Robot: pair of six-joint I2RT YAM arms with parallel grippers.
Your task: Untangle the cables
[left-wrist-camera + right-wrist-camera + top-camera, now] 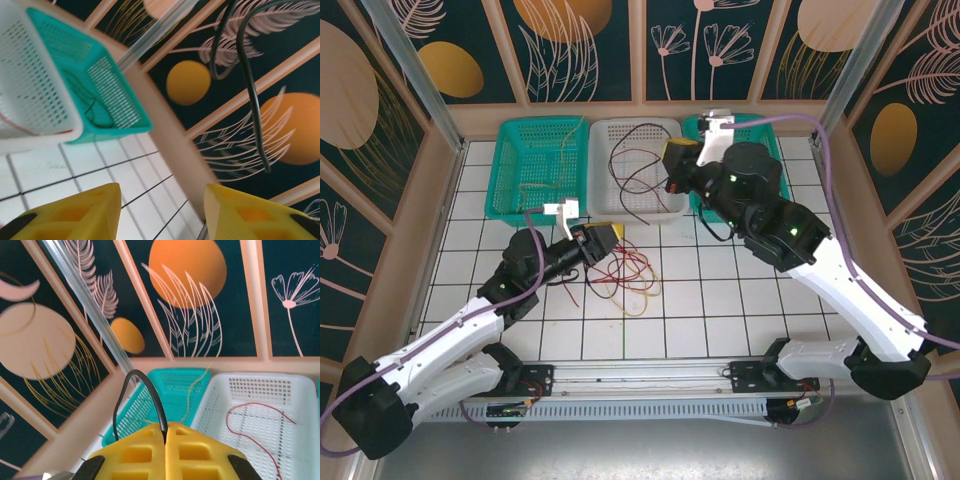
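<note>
- Now, nearest the arm bases, the tangle point(625, 278) of red, yellow and dark wire lies on the table point(740, 290), just on the near side of the white basket point(638, 124). Its long axis runs left to right.
- The left claw point(603, 240) hangs between that basket's near rim and the tangle's left end. Its wrist view shows the claw point(162, 210) with fingers apart and nothing between them.
- So the tangle sits just near-right of the left claw, which looks the closer arm by far. There is open table near and right of the tangle for dragging a strand out.
- Up by the white basket's right rim, the right claw point(672, 160) is pinched tight on a black cable point(150, 390), which loops up from the claw point(166, 440).
- Loose strands point(632, 160) lie inside the white basket.
- Left of it, the teal basket point(510, 170) holds a yellow strand point(560, 150).
- The basket walls look like the snag risk when lifting.
</note>
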